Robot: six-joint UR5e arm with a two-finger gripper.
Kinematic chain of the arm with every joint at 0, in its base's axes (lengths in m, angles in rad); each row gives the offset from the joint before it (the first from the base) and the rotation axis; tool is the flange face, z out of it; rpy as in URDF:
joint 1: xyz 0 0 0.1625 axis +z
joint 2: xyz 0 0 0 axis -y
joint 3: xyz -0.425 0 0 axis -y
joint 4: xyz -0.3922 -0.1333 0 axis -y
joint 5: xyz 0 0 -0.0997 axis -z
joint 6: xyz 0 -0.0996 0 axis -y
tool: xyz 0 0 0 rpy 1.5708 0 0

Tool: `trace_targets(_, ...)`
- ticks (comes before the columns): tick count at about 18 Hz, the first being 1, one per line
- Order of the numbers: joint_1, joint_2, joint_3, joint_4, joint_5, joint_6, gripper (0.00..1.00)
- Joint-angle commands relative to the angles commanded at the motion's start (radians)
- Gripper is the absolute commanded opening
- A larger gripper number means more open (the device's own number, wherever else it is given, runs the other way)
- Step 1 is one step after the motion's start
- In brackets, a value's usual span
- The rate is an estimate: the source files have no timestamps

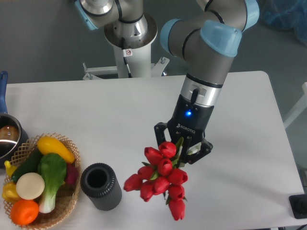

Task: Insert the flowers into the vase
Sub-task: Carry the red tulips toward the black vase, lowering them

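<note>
Tulips (160,184), clamped by their stems in the gripper (181,149) at lower centre, tilt heads-up, with the open-mouthed vase (100,186) standing to their lower left, apart.

Arm bent downward; pincer (182,147) clamped, tilted toward camera

A white counter (96,110) is filling the lower frame under even light. Grey floor (38,43) is showing across the top, with what may be blue plastic sheeting (283,14) bunching at upper right.
</note>
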Motion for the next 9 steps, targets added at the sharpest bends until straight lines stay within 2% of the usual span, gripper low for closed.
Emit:
trace_targets(6,-0.003,0.008,-0.009,0.005,-0.132,0.0,0.0)
trace_targets(9,0.001,0.012,-0.012,0.04,-0.207,0.0,0.0)
